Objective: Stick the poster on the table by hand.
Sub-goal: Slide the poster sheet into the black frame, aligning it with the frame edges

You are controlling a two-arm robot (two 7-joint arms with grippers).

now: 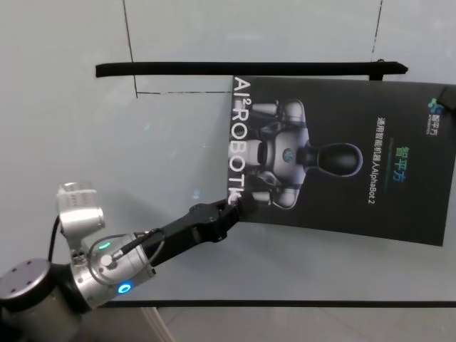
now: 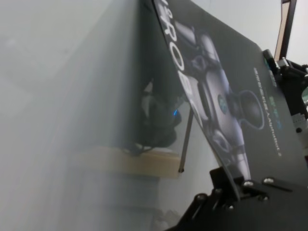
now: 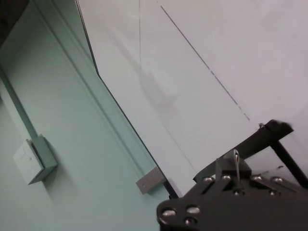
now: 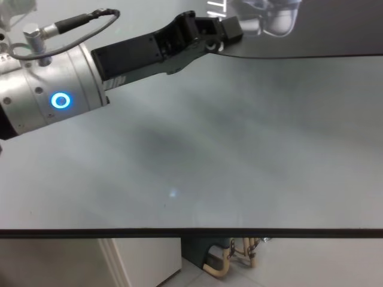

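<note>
pinched shut on the near left corner of 1 poster (image 1: pixel 335 153): left gripper (image 1: pixel 239 204), reaching over from the near left. held printed side up above 1 table (image 1: pixel 107 142), toward the far right, right edge cut off by the frame. barely glimpsed at the poster's far right corner: right gripper (image 1: pixel 447 96), jaw state impossible to tell.

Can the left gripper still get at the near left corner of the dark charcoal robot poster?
Probably yes: the left gripper already sits at that corner of the dark charcoal robot poster, apparently pinching its edge, with only bare pale grey glossy table around it.
</note>
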